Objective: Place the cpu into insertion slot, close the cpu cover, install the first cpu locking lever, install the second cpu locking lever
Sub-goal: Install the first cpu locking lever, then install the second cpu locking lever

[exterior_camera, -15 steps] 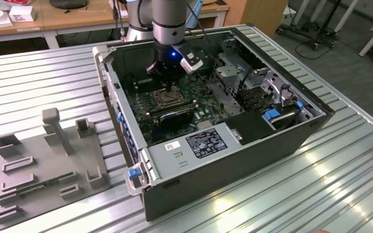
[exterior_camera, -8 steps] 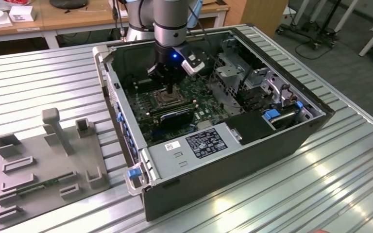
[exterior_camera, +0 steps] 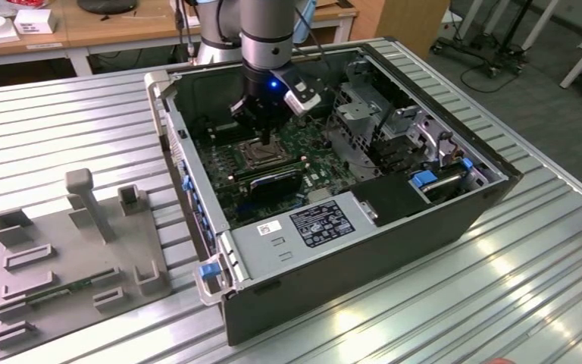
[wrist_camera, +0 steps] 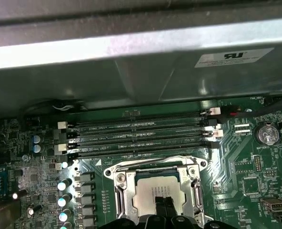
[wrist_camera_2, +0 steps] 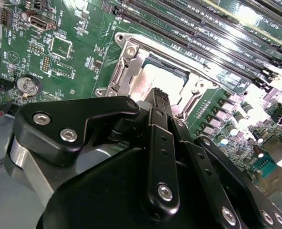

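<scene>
End effector (wrist_camera: 163,206) over cpu (wrist_camera: 153,193) (fingers together).

Cpu cover (wrist_camera: 156,169) shiny bare metal; cpu (wrist_camera: 153,193) matt silver-grey.

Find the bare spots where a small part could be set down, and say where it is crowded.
Free: the ribbed table beyond the grey fixture, and the table in front of the computer case. Crowded: inside the case, where the gripper hangs over the chip on the green board.
</scene>
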